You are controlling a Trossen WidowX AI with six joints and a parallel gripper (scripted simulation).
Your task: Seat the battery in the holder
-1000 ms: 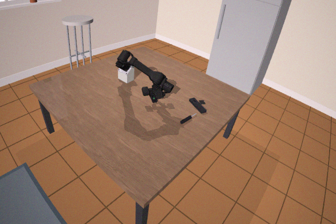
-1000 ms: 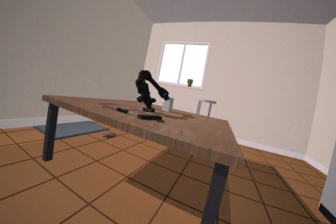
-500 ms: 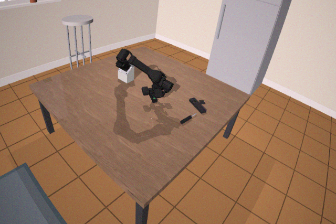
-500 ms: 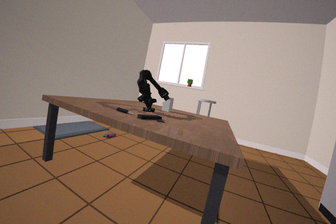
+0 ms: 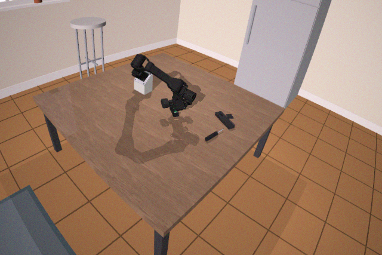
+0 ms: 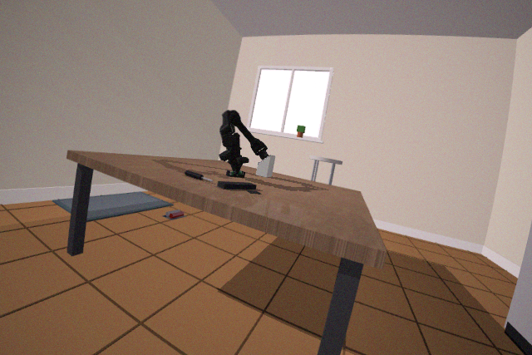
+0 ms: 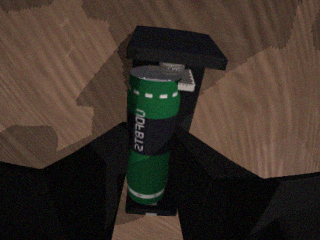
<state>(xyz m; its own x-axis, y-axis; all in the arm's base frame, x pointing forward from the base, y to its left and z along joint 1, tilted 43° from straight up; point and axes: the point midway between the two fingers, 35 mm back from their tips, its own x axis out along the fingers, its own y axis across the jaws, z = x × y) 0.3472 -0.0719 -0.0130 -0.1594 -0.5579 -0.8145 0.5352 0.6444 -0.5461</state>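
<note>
The claw pinches the green battery, which lies lengthwise in the black holder on the desk, its far end not yet under the lip.

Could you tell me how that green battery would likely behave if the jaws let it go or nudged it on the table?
The battery is a smooth cylinder, so on bare wood it would probably roll. It looks rigid, unlikely to flex in the gripper. Lying lengthwise within the black holder, its walls should likely keep it from rolling.

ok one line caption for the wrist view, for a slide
Pincer shut on green battery, lowering it into the black holder on the wooden table.
</note>
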